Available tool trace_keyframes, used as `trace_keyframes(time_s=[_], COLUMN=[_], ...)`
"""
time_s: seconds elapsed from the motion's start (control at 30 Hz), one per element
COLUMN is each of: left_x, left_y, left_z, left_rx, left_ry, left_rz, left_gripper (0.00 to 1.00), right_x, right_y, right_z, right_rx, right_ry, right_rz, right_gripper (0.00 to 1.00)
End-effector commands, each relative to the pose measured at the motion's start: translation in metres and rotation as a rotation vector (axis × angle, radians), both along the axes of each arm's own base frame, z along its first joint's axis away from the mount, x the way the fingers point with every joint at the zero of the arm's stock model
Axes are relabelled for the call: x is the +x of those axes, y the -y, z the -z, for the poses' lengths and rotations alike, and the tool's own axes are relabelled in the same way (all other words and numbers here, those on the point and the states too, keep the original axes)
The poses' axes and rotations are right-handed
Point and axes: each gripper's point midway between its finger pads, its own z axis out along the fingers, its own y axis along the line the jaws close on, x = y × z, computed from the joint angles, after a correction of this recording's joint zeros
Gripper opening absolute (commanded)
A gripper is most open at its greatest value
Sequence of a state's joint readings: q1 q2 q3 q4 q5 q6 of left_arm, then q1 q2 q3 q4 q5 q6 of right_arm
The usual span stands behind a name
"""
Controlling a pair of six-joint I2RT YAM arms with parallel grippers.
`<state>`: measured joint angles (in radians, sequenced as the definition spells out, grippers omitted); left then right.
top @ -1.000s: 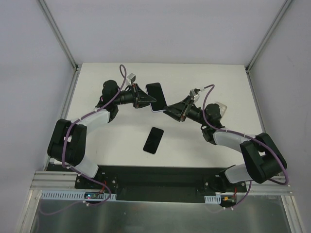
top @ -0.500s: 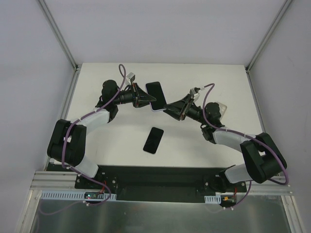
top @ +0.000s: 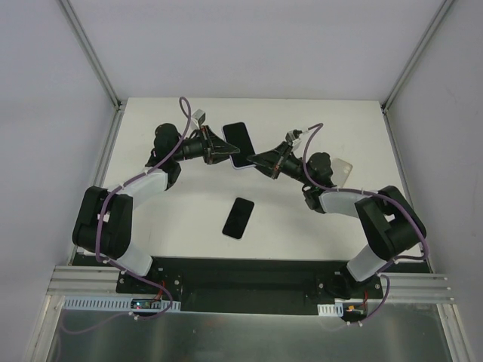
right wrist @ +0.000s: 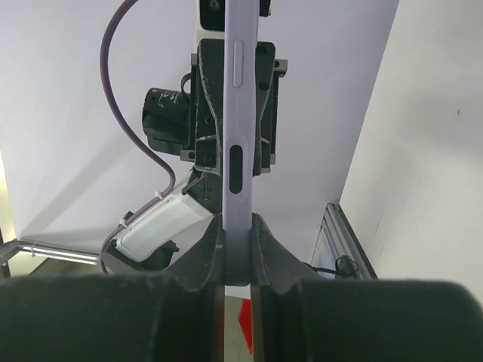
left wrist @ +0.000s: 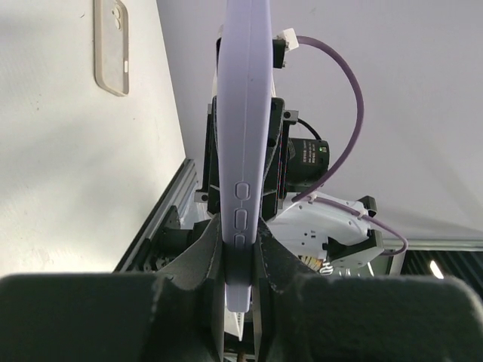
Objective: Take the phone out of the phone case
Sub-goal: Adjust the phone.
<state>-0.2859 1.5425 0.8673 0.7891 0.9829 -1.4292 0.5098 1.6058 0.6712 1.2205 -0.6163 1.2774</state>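
A phone in a lavender case point(top: 238, 143) is held in the air above the back of the table, between both arms. My left gripper point(top: 226, 153) is shut on its left edge; in the left wrist view the case's side with buttons point(left wrist: 243, 113) runs up from between the jaws of the left gripper point(left wrist: 241, 249). My right gripper point(top: 257, 160) is shut on its lower right edge; in the right wrist view the lavender edge point(right wrist: 235, 113) is pinched between the jaws of the right gripper point(right wrist: 236, 241). The screen faces up.
A bare black phone point(top: 238, 217) lies flat on the white table point(top: 181, 219) in front of the grippers. A clear empty case point(top: 341, 167) lies at the right behind my right wrist; it also shows in the left wrist view point(left wrist: 111, 45).
My right gripper has moved left to the cased phone and now grips its edge. The left gripper and phone have shifted slightly left and back.
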Motion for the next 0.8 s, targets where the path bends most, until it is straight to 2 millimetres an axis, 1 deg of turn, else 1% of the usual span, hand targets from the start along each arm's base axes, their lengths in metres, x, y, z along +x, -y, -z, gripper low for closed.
trace_keyframes(time_s=[0.0, 0.03, 0.07, 0.1, 0.13, 0.2, 0.33, 0.37, 0.4, 0.43, 0.47, 0.5, 0.53, 0.6, 0.63, 0.67, 0.7, 0.77], left_x=[-0.014, -0.013, -0.010, -0.009, -0.006, -0.002, 0.004, 0.005, 0.005, 0.006, 0.006, 0.007, 0.008, 0.010, 0.010, 0.011, 0.012, 0.012], left_y=[0.000, -0.001, -0.001, -0.001, 0.000, 0.001, 0.003, 0.003, 0.003, 0.004, 0.003, 0.004, 0.004, 0.004, 0.004, 0.004, 0.004, 0.004], left_z=[-0.052, -0.053, -0.054, -0.056, -0.055, -0.059, -0.058, -0.058, -0.058, -0.058, -0.059, -0.059, -0.058, -0.058, -0.056, -0.056, -0.054, -0.053], left_rx=[-0.072, -0.074, -0.077, -0.079, -0.081, -0.089, -0.102, -0.105, -0.109, -0.114, -0.118, -0.119, -0.120, -0.120, -0.120, -0.120, -0.120, -0.120], left_ry=[0.177, 0.174, 0.174, 0.177, 0.172, 0.177, 0.170, 0.170, 0.170, 0.164, 0.168, 0.166, 0.158, 0.154, 0.149, 0.145, 0.141, 0.130], left_rz=[0.021, 0.017, 0.008, 0.005, 0.005, 0.006, 0.009, 0.005, 0.006, 0.002, 0.003, 0.001, -0.002, -0.003, -0.002, -0.003, -0.004, -0.004], left_gripper=[0.12, 0.35, 0.44, 0.48, 0.55, 0.56, 0.52, 0.45, 0.43, 0.39, 0.27, 0.22, 0.20, 0.19, 0.17, 0.11, 0.00, 0.00], right_x=[-0.011, -0.014, -0.016, -0.019, -0.021, -0.027, -0.032, -0.033, -0.035, -0.035, -0.036, -0.037, -0.037, -0.040, -0.041, -0.042, -0.043, -0.045], right_y=[-0.006, -0.007, -0.007, -0.008, -0.009, -0.010, -0.010, -0.011, -0.011, -0.011, -0.012, -0.014, -0.015, -0.019, -0.021, -0.022, -0.024, -0.023], right_z=[-0.041, -0.042, -0.044, -0.046, -0.048, -0.052, -0.056, -0.057, -0.057, -0.057, -0.056, -0.055, -0.054, -0.053, -0.052, -0.051, -0.051, -0.048], right_rx=[0.099, 0.099, 0.100, 0.101, 0.104, 0.108, 0.113, 0.113, 0.112, 0.112, 0.111, 0.109, 0.108, 0.108, 0.106, 0.105, 0.105, 0.099], right_ry=[0.144, 0.147, 0.159, 0.166, 0.172, 0.185, 0.199, 0.202, 0.203, 0.206, 0.203, 0.202, 0.199, 0.199, 0.196, 0.196, 0.196, 0.194], right_rz=[-0.034, -0.043, -0.050, -0.057, -0.066, -0.077, -0.086, -0.088, -0.092, -0.095, -0.098, -0.102, -0.106, -0.119, -0.125, -0.128, -0.134, -0.137], right_gripper=[0.02, 0.01, 0.01, 0.01, 0.02, 0.01, 0.01, 0.01, 0.02, 0.01, 0.01, 0.01, 0.01, 0.01, 0.01, 0.02, 0.01, 0.01])
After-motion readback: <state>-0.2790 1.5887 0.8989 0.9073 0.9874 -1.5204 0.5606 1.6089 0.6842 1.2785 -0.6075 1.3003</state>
